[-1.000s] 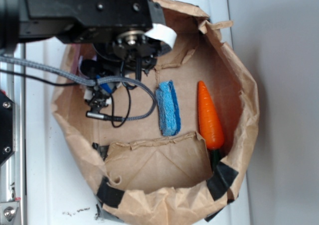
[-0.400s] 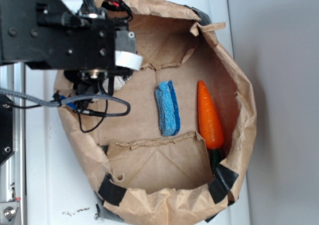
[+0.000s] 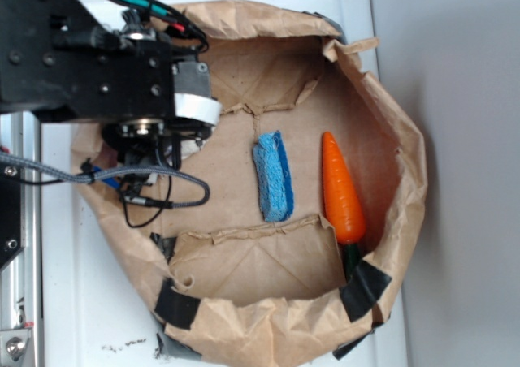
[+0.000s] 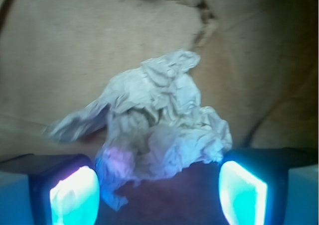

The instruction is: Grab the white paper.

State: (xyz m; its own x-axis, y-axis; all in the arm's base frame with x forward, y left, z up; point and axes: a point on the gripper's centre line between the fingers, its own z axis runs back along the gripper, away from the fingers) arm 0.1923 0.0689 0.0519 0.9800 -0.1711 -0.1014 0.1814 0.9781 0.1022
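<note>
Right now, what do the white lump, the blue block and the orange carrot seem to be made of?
The white paper looks like thin matte paper, sharply creased and crumpled. The blue sponge seems to be soft foam; its surface is rough and porous. The carrot is probably a plastic toy: smooth, evenly orange, slightly shiny.

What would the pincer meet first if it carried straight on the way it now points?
Most likely the white paper, which sits between the open pincer's fingertips, with the brown paper bag beneath; depth is unclear.

a blue sponge [image 3: 274, 177] lies beside an orange carrot [image 3: 342, 189], both inside the brown paper bag [image 3: 406, 180]
</note>
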